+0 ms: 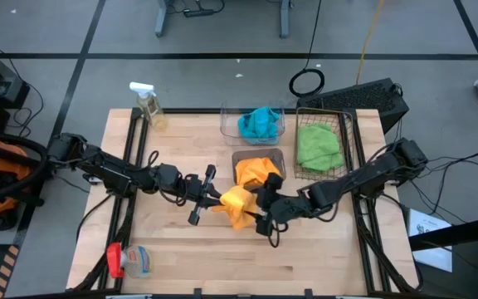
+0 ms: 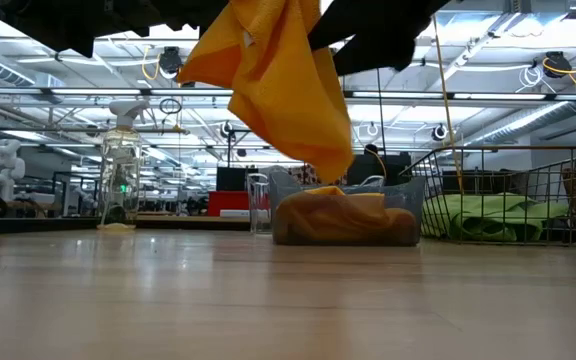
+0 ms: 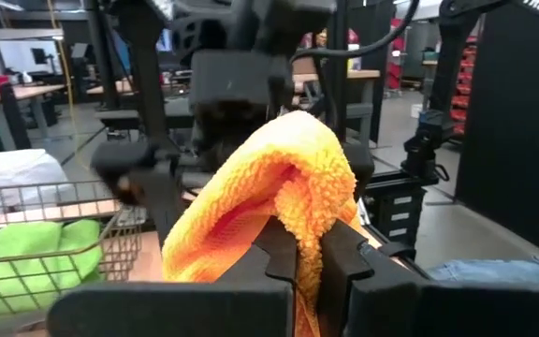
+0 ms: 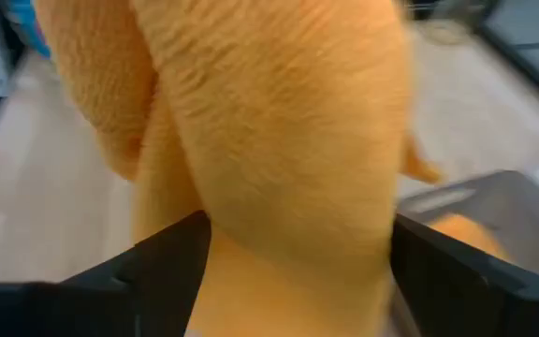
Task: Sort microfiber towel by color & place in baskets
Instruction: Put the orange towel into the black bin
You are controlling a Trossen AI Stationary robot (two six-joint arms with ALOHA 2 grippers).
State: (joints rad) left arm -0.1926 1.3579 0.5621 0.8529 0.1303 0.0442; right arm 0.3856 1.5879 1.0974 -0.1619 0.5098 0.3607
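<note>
An orange-yellow towel (image 1: 236, 204) hangs in the air over the table's middle, between my two grippers. My left gripper (image 1: 216, 199) comes in level from the left and is shut on it. My right gripper (image 1: 261, 211) stands open on the towel's right, slanting down, with a bulge of the cloth (image 4: 288, 140) between its fingers. A second orange towel (image 1: 257, 169) lies in the smoky grey tub (image 1: 277, 154). Turquoise cloth (image 1: 259, 123) fills the clear tub (image 1: 227, 126). Green cloth (image 1: 318, 146) lies in the wire basket (image 1: 345, 124). My left gripper pinches a fold of the orange towel (image 3: 299, 220) between its two fingers (image 3: 277, 255), coming level from the table's left. Cloth arches over the fingertips, several layers thick. The towel hangs slack below the grip, its lower end (image 2: 330, 160) clear of the table. My right gripper has the towel's bulge between its open fingers (image 4: 171, 257); whether the cloth touches them I cannot tell.
A clear spray bottle (image 1: 148, 105) stands at the far left corner. A red and clear object (image 1: 128, 259) lies near the front left. Bare wood (image 1: 222, 262) stretches along the near side of the table. The three containers sit from the middle of the far side to the right.
</note>
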